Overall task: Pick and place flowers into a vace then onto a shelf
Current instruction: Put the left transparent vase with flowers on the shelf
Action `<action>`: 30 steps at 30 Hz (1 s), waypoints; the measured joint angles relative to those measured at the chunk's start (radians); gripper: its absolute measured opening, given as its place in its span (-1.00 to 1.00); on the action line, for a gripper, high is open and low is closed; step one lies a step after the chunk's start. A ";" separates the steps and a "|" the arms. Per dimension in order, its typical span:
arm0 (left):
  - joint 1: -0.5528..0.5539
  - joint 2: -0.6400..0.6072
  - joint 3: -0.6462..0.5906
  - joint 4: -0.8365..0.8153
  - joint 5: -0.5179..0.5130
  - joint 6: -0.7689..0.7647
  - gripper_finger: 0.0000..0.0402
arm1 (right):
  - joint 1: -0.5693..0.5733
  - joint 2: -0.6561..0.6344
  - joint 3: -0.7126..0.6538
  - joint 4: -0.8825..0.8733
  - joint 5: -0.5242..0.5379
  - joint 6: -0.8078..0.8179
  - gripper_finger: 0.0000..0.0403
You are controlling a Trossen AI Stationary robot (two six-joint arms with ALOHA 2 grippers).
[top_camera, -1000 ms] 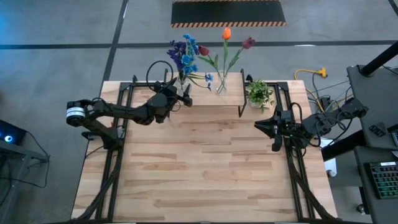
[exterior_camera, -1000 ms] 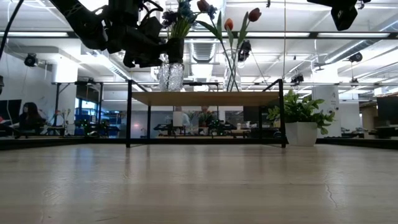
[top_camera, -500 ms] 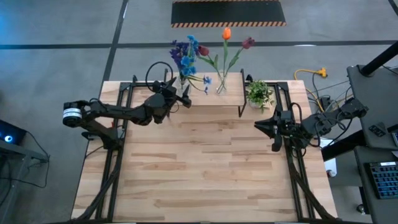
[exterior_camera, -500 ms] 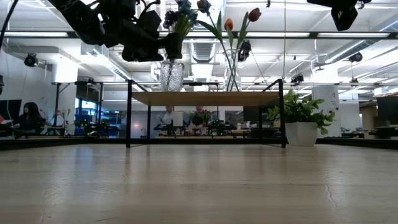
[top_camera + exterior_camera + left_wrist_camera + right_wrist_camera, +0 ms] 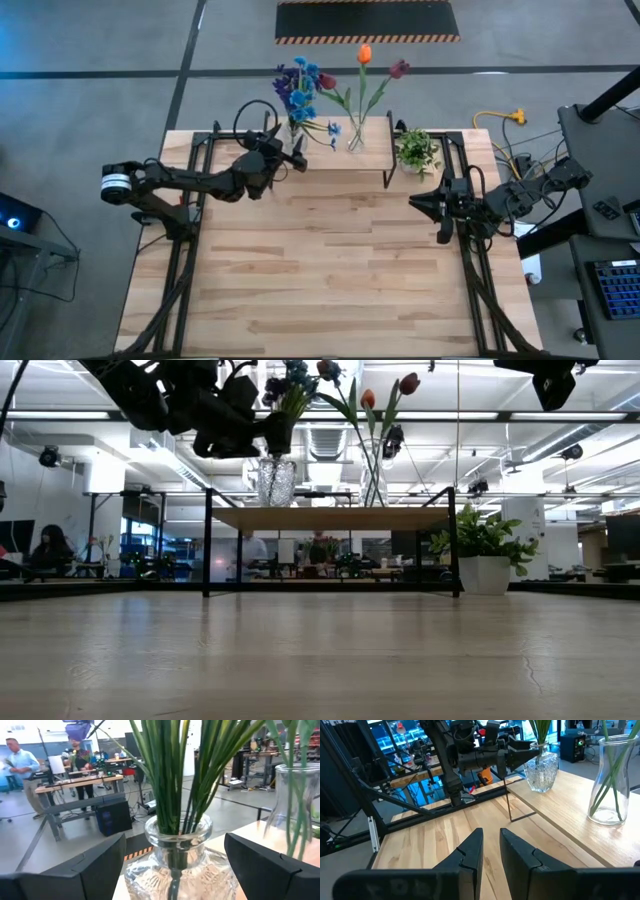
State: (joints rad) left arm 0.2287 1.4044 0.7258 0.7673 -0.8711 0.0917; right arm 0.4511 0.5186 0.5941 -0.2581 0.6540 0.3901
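Colours from my end: blue and purple flowers [image 5: 297, 82] upper middle, orange tulip [image 5: 364, 53] and maroon tulip [image 5: 399, 68] on green stems. Shelf [image 5: 340, 155] is pale wood with black legs, cut-pattern clear vase [image 5: 176, 865], both arms dark.
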 joint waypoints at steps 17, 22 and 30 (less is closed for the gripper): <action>0.000 0.000 0.000 -0.023 -0.082 0.002 0.61 | 0.000 0.000 0.000 -0.016 0.000 0.003 -0.72; -0.001 0.000 0.000 -0.027 -0.109 0.002 0.61 | 0.000 0.000 0.000 -0.016 0.000 0.003 -0.72; -0.001 -0.001 0.000 -0.035 -0.109 0.001 0.61 | 0.000 0.000 0.000 -0.016 0.000 0.003 -0.72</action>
State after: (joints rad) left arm 0.2273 1.4036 0.7254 0.7326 -0.9803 0.0931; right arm 0.4509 0.5186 0.5941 -0.2737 0.6540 0.3935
